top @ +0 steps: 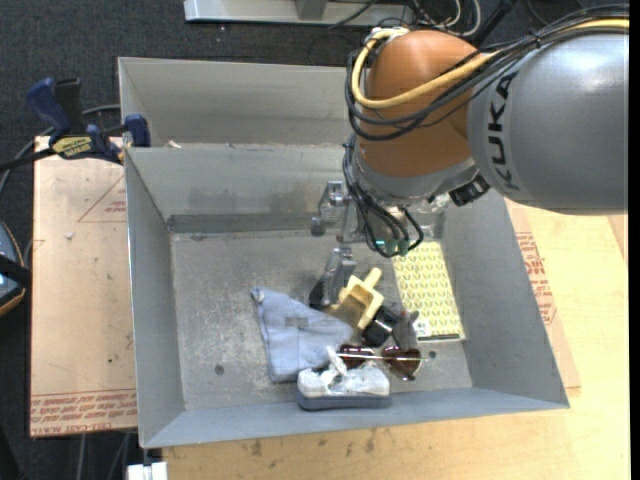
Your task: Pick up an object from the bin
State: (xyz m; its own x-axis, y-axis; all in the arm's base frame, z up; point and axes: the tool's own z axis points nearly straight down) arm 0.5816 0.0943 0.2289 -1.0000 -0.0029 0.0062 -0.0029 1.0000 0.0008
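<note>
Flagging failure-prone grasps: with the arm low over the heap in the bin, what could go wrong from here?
The cream plastic block lies against the grey-blue cloth and a small black piece; a grasp there may snag cloth or lift two things. The brown sunglasses lie against a white flat item, so they could be dragged.

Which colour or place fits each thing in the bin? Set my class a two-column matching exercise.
Things:
1 cloth
2 flat card
3 sunglasses
4 plastic block

Descriptions:
A cream, just under the gripper
B grey-blue, crumpled
C yellow-patterned, toward the view's right wall
D dark lenses, near the front wall

Pairs: 1-B, 2-C, 3-D, 4-A
</note>
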